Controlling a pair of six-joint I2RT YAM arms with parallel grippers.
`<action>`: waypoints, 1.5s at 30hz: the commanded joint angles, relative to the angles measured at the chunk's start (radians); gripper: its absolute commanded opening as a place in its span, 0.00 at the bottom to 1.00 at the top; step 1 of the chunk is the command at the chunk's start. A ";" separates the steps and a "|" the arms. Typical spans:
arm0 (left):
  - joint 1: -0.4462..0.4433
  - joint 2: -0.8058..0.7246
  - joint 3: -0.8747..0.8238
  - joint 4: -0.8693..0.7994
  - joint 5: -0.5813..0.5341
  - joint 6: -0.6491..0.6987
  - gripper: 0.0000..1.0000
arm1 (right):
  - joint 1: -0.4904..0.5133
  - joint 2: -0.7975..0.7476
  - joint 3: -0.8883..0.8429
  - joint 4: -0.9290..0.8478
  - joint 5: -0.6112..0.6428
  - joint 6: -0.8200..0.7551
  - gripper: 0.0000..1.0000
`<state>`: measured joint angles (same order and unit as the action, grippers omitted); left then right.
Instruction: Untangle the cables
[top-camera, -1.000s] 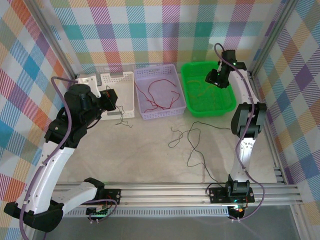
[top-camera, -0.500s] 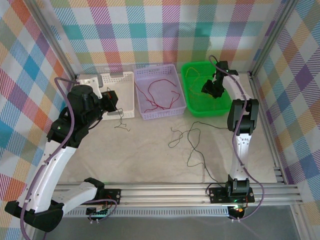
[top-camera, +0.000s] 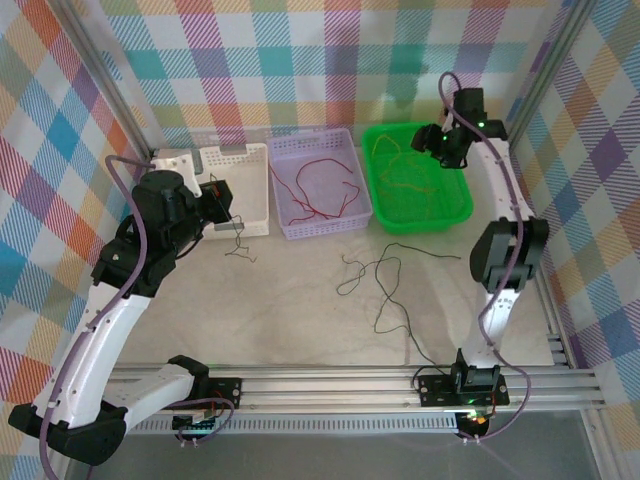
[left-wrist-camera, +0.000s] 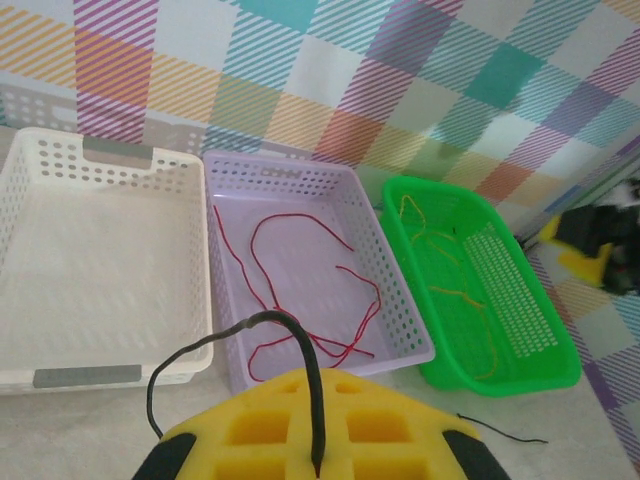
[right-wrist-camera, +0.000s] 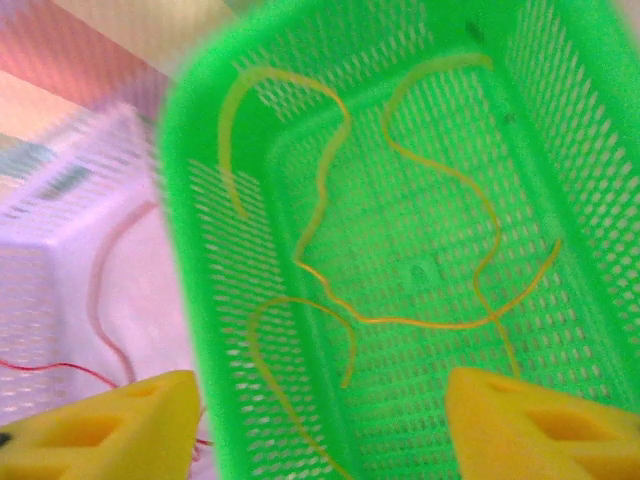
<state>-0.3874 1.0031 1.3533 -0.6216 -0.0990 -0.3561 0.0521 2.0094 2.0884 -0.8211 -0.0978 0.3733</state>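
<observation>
Black cable (left-wrist-camera: 270, 317), pinched in left gripper (left-wrist-camera: 318, 445) (drooping)

Three perforated plastic baskets stand in a row at the far edge of the pale worktop (top-camera: 290, 310). They are a white basket (top-camera: 248, 172) on the left, a lilac basket (top-camera: 310, 133) in the middle and a bright green basket (top-camera: 420, 227) on the right, set close together. Multicoloured checked walls (top-camera: 300, 60) enclose the space. An aluminium rail (top-camera: 340, 385) runs along the near edge.
</observation>
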 joint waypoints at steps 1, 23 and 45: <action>0.013 -0.020 0.040 0.011 -0.030 0.024 0.00 | 0.015 -0.121 -0.076 0.035 0.003 -0.035 0.75; 0.021 0.191 0.198 0.242 -0.319 0.265 0.00 | 0.099 -0.888 -0.651 -0.063 -0.190 -0.040 1.00; 0.175 0.596 0.322 0.378 -0.260 0.256 0.00 | 0.186 -1.433 -0.949 -0.242 -0.084 -0.190 1.00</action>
<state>-0.2371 1.5837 1.6733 -0.2668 -0.3775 -0.0681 0.2306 0.6029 1.1664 -1.0515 -0.1997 0.2111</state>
